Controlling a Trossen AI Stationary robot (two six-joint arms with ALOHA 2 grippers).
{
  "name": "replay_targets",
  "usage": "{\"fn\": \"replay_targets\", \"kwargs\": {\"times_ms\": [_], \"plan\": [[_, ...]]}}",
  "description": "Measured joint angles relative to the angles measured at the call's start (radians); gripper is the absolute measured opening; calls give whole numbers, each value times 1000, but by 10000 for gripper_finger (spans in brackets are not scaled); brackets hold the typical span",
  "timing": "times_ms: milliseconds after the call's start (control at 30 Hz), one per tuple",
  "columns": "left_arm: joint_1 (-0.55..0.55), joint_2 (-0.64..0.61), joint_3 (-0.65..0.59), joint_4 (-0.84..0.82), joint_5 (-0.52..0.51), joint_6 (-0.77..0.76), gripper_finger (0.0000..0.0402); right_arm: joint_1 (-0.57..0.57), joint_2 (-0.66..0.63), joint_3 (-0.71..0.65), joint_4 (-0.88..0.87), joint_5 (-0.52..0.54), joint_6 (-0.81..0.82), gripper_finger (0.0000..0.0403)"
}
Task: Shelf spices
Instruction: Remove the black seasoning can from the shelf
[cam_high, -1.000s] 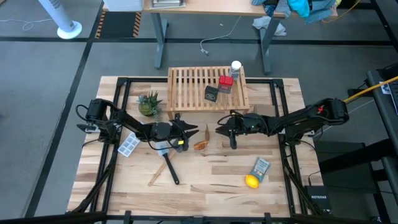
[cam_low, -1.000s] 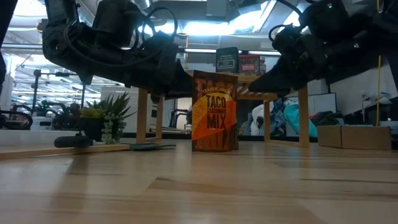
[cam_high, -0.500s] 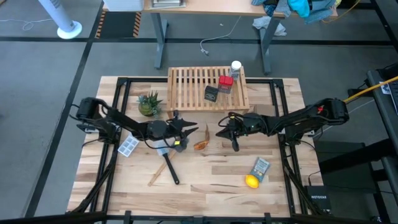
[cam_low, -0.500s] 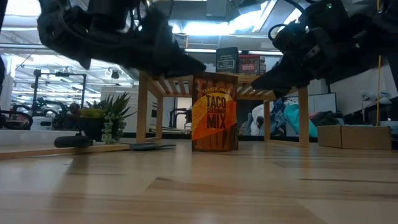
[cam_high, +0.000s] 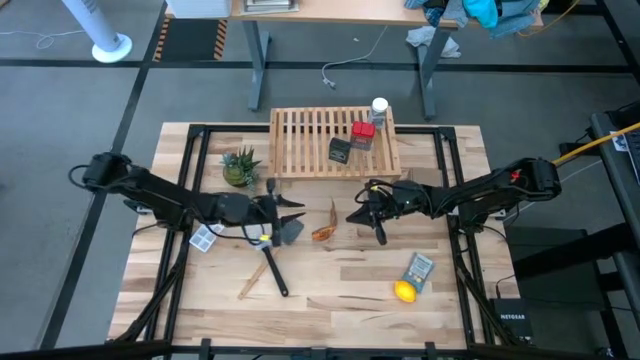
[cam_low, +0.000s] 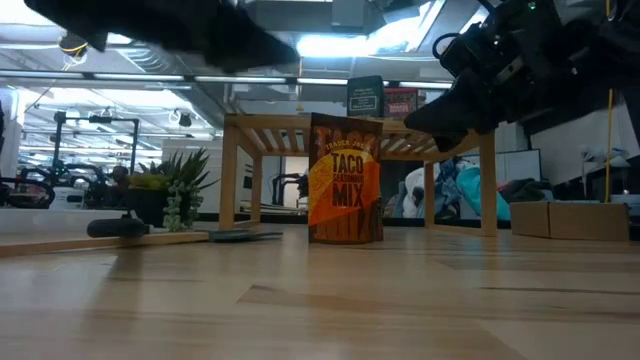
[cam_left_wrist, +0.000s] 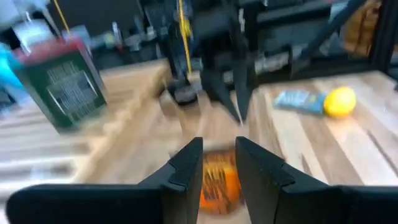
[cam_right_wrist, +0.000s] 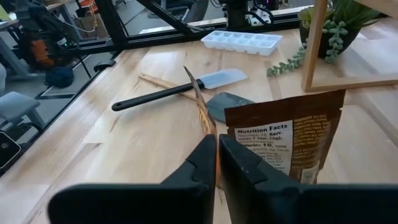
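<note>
right gripper (cam_high: 362, 212) pinched closed, empty, lining up on packet (cam_high: 323, 233) | left gripper (cam_high: 296, 212) slightly parted, empty | shelf (cam_high: 305, 140) awaits

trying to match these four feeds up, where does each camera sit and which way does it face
High: above the table, looking straight down; both arms, shelf, taco packet.
Low: at tabletop height, looking level across; taco packet before the shelf, arms overhead.
Left wrist: on the left arm, facing the lemon; left pincer below.
Right wrist: on the right arm, facing the ice tray; right pincer nearly shut and empty.
Shared: high and left wrist both show the lemon.
</note>
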Motion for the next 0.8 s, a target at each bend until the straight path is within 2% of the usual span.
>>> {"fn": "replay_targets", "kwargs": {"times_ms": [133, 267, 367, 467, 533, 633, 800], "plan": [[0, -157, 0, -87, -10, 63, 83, 0, 0, 0, 0, 10, 0, 30], [1, -364, 0, -282, -28, 58, 66, 0, 0, 0, 1, 31, 45, 27], [2, -516, 0, -490, -30, 6, 51, 0, 0, 5, 1, 28, 48, 26], [1, -632, 0, -694, -30, -114, 37, 0, 0, 45, 3, 27, 36, 27], [1, -681, 0, -803, -24, -196, 31, 0, 0, 83, 3, 27, -18, 33], [1, -710, 0, -925, 40, -263, 28, 1, 0, 161, 1, -10, -58, 54], [1, -691, 0, -985, 94, -291, 39, 1, 0, 326, -104, -49, -58, 125]]}}
